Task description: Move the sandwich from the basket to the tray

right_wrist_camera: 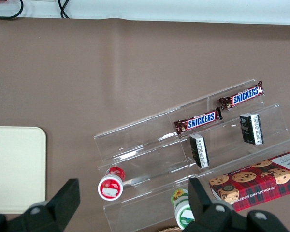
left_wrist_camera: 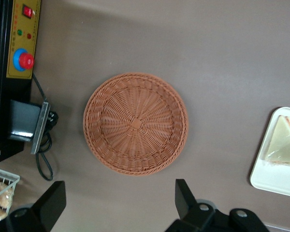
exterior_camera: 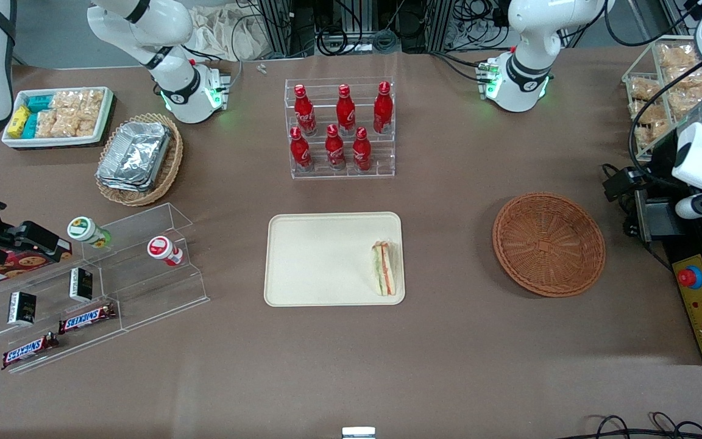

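The basket (exterior_camera: 549, 244) was a round, shallow bowl of reddish-brown wicker, its weave radiating from a small square hub, and nothing lay inside it. Toward the parked arm's end sat the tray (exterior_camera: 320, 259), a smooth cream rectangle with rounded corners and a low rim. The sandwich (exterior_camera: 386, 267), a pale triangular wedge showing green and orange-red layers, rested on the tray at the edge nearest the basket. The gripper (left_wrist_camera: 118, 203) hung above the table beside the basket, black fingers (left_wrist_camera: 185, 198) spread wide apart, holding nothing
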Available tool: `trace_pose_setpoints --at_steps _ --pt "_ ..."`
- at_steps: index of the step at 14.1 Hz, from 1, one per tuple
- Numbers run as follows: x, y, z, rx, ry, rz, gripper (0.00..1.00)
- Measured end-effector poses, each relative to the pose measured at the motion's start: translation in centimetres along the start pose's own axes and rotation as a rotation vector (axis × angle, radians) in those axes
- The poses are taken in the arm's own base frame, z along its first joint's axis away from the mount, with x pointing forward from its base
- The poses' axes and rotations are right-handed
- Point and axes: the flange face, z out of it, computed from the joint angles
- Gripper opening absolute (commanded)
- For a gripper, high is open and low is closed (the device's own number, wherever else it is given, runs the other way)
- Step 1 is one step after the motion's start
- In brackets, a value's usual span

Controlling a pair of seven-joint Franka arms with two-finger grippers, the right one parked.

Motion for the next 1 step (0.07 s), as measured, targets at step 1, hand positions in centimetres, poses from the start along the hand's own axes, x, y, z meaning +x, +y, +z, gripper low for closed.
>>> trace_pose_setpoints --at_steps 1 --pt "0.49 0.22 0.09 -0.016 -0.004 0.002 1.0"
